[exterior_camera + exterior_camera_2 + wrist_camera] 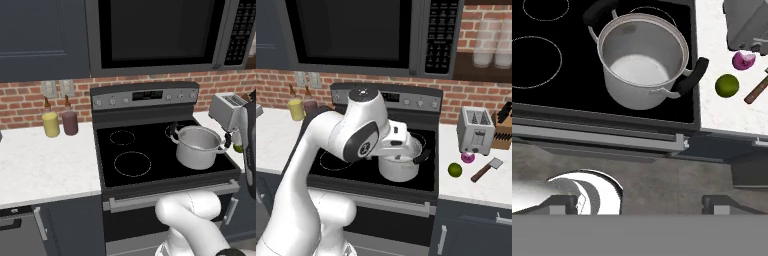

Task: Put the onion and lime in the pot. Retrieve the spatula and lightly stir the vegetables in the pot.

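The steel pot (643, 60) stands on the stove's right front burner, and its inside is bare. On the white counter to its right lie the purple onion (743, 60), the green lime (727, 85) and the spatula (757, 90), which has a brown handle. In the right base view the lime (455, 170) sits in front of the onion (467, 158), with the spatula (487, 170) to their right and the pot (401, 167) partly behind my arm. My gripper (639, 205) hangs open and high over the stove's front edge, with nothing between its fingers.
A silver toaster (476, 130) stands just behind the onion, and a knife block (503, 125) beside it. A yellow bottle (50, 122) and a maroon bottle (69, 121) are on the left counter by the brick wall. A microwave (160, 32) hangs above the black stove top (132, 150).
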Controlling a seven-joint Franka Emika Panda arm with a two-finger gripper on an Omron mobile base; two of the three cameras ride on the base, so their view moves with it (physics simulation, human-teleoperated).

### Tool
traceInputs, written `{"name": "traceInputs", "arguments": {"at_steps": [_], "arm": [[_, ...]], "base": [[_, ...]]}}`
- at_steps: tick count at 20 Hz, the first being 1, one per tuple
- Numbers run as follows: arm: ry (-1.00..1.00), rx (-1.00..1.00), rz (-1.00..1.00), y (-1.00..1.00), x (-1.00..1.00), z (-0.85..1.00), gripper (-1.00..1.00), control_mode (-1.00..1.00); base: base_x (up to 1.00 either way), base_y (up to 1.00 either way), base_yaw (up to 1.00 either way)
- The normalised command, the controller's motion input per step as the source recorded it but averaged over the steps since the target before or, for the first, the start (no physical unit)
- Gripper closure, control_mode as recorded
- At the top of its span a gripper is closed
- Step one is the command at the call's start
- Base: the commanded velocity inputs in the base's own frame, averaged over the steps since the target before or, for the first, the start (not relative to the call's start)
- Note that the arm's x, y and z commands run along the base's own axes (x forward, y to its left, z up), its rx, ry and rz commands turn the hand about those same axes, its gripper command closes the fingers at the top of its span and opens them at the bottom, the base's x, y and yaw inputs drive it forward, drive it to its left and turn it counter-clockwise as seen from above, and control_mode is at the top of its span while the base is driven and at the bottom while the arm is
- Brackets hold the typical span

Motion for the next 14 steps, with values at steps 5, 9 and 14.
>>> {"name": "traceInputs", "arguments": {"at_steps": [5,9,14], "arm": [[0.02,-0.23,0.00,-1.00,0.12,-0.32,-1.00,-1.00],[0.07,-0.06,0.00,-1.00,0.36,-0.38,-1.00,-1.00],[0.02,0.07,0.02,-1.00,0.37,-0.17,-1.00,-1.00]], "base": [[0.00,0.00,0.00],[0.00,0.00,0.00],[0.00,0.00,0.00]]}}
